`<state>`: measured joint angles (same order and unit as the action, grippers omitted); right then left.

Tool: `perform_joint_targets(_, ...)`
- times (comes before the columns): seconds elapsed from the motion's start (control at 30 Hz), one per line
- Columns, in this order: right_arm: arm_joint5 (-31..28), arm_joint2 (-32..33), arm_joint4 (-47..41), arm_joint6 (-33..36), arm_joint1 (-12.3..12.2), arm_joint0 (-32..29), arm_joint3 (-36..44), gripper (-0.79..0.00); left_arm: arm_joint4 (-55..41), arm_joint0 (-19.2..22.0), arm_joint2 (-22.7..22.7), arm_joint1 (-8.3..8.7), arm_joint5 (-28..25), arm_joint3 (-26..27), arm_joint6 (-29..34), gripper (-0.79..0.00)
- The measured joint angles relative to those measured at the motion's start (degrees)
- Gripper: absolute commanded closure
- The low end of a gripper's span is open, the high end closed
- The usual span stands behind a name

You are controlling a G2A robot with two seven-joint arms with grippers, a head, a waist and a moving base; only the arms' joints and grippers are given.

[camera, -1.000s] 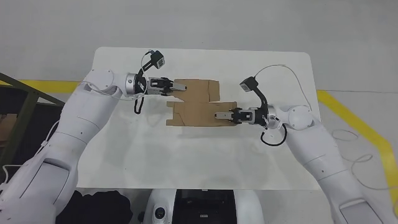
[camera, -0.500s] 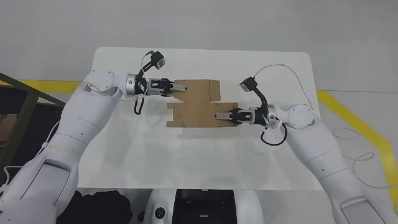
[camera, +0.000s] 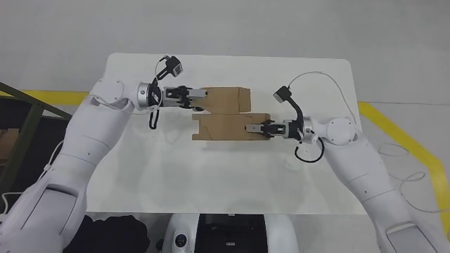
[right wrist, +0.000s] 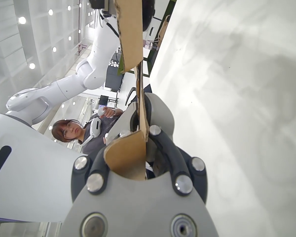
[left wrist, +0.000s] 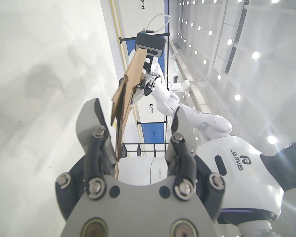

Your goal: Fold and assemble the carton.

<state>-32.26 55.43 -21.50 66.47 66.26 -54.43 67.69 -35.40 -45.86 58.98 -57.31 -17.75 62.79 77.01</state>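
Shifted slightly since the earlier frame, the brown cardboard carton [camera: 226, 112] is held well above the white table [camera: 140, 176]. One edge is clamped by the right gripper [camera: 247, 127]. The jaws of the left gripper [camera: 202, 93] stand apart around the opposite edge and should be closed before folding.

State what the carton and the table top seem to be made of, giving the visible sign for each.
The carton: brown cardboard, matte and uncoated. The right wrist view shows its thin, rough-cut edge.
The table: a smooth white top with a faint sheen, probably laminate or painted board. Soft, blurred shadows lie on it, and its core is hidden.
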Motion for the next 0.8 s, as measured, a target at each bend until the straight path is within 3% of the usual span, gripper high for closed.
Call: perform_joint_targets(0.8, 2.9, -1.1, 4.3, -3.2, 0.1, -0.5, 2.0, 0.0, -2.1, -4.4, 6.6, 1.58, 4.7, 8.6, 1.7, -0.785)
